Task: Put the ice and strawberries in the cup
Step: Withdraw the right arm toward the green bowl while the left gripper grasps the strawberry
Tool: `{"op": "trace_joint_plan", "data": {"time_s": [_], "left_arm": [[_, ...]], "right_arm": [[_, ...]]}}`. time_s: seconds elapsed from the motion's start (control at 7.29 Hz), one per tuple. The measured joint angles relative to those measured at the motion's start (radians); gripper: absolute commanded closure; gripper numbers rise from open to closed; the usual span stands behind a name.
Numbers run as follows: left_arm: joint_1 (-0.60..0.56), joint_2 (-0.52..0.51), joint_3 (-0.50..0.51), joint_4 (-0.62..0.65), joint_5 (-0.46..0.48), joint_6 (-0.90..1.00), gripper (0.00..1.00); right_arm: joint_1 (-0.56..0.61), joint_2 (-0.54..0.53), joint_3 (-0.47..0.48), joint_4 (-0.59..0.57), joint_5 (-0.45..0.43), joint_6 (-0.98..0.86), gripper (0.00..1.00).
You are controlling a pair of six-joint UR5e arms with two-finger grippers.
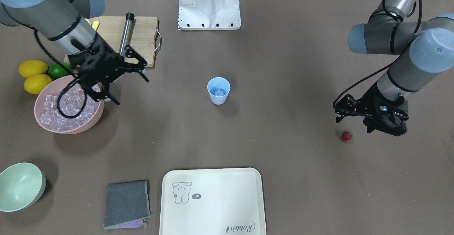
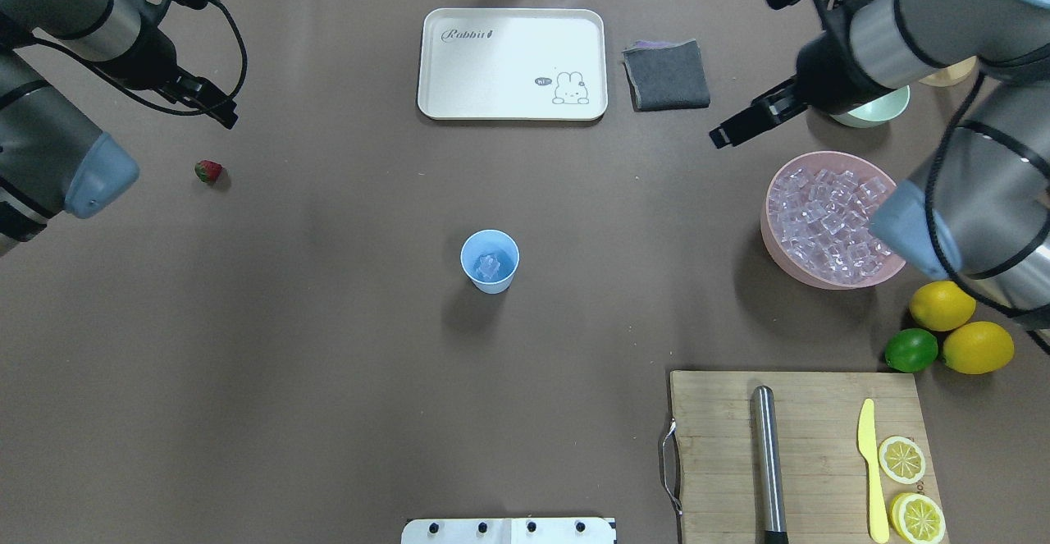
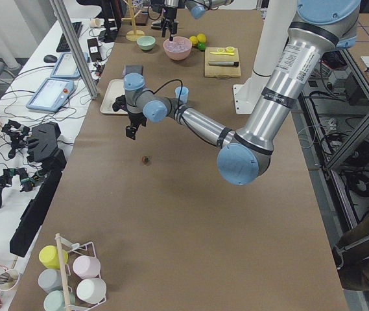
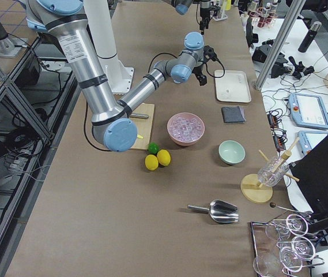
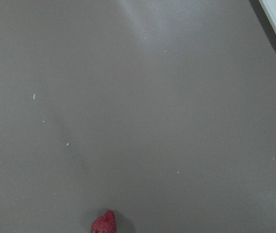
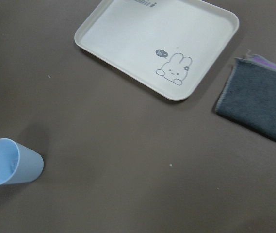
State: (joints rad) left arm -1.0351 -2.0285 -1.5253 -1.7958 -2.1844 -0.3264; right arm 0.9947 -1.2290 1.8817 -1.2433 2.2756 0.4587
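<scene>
While the left gripper hangs low over the table, its fingers stand wide apart and hold nothing. The strawberry lies on the bare table just beside it, untouched, and peeks in at the bottom edge of the left wrist view. The right gripper is likewise spread wide and empty, raised above the edge of the pink bowl, which is heaped with ice cubes. The cup stands upright mid-table, well apart from both grippers, with at least one cube at its bottom. Two lemons and a lime sit just beside the bowl. The cutting board carries a metal rod. The tray, grey cloth and pale green bowl line the operators' edge.
</scene>
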Motion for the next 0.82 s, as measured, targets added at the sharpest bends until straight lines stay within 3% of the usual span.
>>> {"op": "trace_joint_plan", "data": {"time_s": [0.41,0.82], "left_arm": [[0.005,-0.018,0.091,-0.002,0.003,0.198,0.03],[0.032,-0.026,0.183,-0.053,0.031,0.282,0.05]], "right_arm": [[0.143,-0.134,0.031,0.002,0.078,-0.101,0.00],[0.196,-0.181,0.031,0.004,0.081,-0.148,0.00]]}}
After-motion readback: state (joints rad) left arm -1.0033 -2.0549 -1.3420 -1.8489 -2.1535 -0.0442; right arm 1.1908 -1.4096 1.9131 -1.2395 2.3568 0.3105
